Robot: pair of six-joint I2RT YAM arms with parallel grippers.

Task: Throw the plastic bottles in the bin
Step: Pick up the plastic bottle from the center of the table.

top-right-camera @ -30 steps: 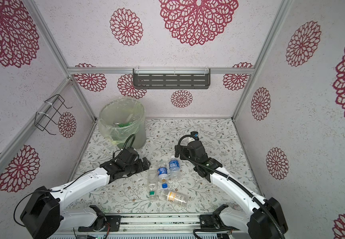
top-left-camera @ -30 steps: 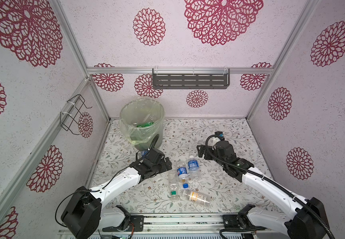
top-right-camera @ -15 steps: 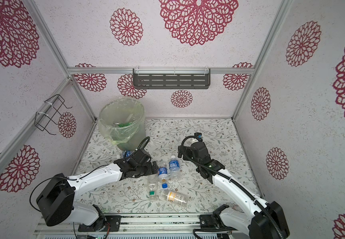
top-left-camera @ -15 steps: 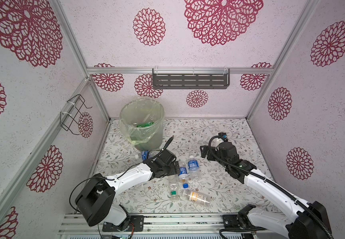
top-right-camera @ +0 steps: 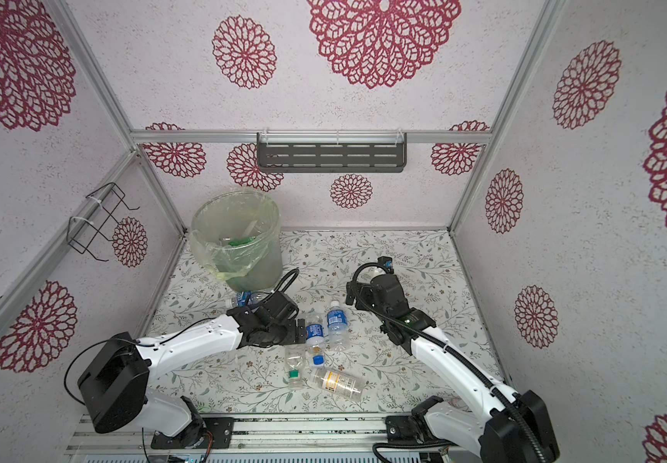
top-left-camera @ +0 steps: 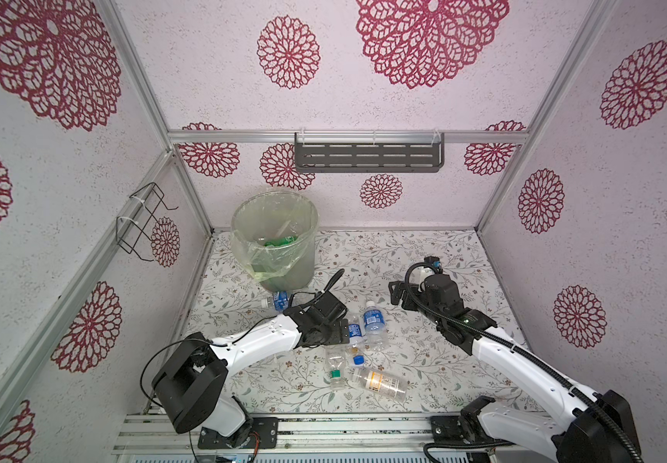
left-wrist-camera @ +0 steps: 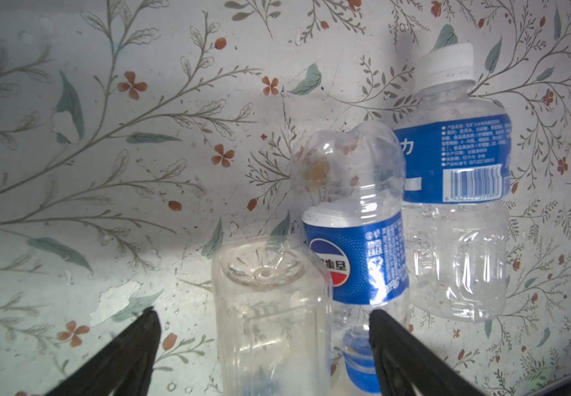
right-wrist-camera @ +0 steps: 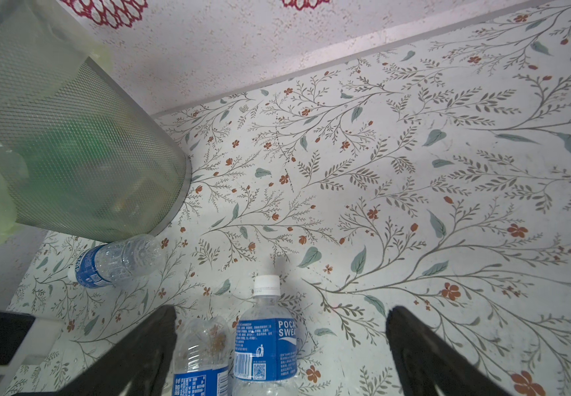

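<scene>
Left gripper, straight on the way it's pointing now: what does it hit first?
Most likely the clear unlabelled bottle, which lies between the fingertips of the open left gripper. The Pepsi bottle lies right beside it, near one finger. Depth is unclear.

Floral tabletop (top-left-camera: 364,256): the bin (top-left-camera: 304,264) far left, five plastic bottles (top-left-camera: 374,322) on their sides.

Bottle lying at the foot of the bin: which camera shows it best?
The right wrist view: the bottle lies whole and unblocked, blue label plain, beside the base of the bin. In both top views the bottle is small and partly hidden by the left arm. The left wrist view does not show it.
</scene>
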